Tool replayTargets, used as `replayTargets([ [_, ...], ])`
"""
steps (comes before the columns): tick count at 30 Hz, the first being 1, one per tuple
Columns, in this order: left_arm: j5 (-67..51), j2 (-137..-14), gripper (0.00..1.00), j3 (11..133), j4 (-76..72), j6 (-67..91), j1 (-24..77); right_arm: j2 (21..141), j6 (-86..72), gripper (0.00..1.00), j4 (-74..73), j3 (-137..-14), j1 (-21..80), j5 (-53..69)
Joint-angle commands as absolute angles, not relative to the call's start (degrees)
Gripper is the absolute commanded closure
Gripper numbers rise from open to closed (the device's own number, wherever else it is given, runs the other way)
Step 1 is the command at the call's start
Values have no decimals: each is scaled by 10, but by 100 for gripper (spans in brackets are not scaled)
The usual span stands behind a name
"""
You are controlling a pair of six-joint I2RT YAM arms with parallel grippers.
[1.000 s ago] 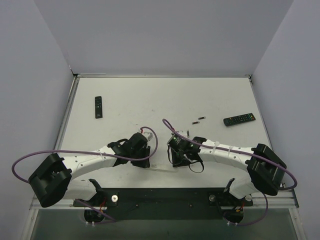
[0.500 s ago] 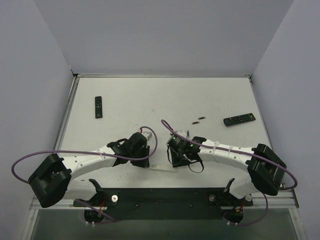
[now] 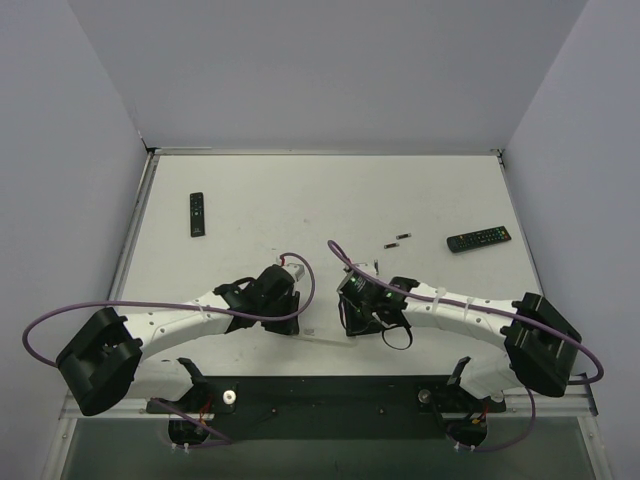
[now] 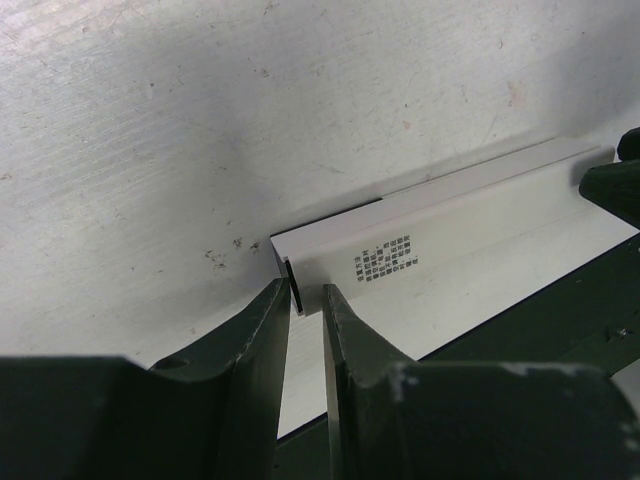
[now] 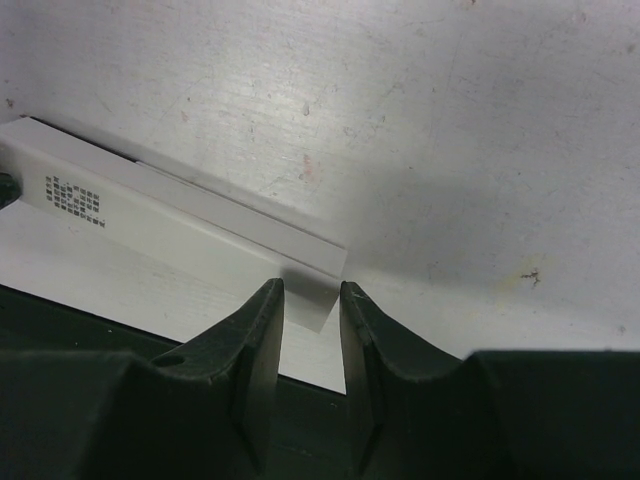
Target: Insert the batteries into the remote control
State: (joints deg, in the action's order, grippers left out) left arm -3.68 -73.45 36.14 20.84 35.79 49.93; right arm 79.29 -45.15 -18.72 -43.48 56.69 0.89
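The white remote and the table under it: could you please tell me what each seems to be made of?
White remote: probably plastic, with a smooth matte face, crisp moulded edges and a printed dot code. Table: a hard white board, painted or laminated (I cannot tell which). Its finish is matte and worn, with fine scratches, scuffs and dark specks.

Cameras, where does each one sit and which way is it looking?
Top external: sits above and behind the arms, looks down on the table; left arm and right arm both show.
Left wrist: rides the left arm, looks past the left gripper at one end of a white bar.
Right wrist: rides the right arm, looks past the right gripper at the bar's other end.
Shared: both wrist views show that same bar on the table.
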Motion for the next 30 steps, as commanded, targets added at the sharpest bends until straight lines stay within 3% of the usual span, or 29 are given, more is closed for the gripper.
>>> replayTargets([
  [1, -32, -728, 70, 360, 202, 361, 502, 802, -461, 74, -187, -423, 562, -15],
  [14, -30, -729, 70, 361, 204, 361, 501, 766, -470, 73, -208, -426, 569, -14],
  [30, -30, -729, 70, 362, 203, 361, 501, 810, -483, 76, -206, -415, 574, 26],
])
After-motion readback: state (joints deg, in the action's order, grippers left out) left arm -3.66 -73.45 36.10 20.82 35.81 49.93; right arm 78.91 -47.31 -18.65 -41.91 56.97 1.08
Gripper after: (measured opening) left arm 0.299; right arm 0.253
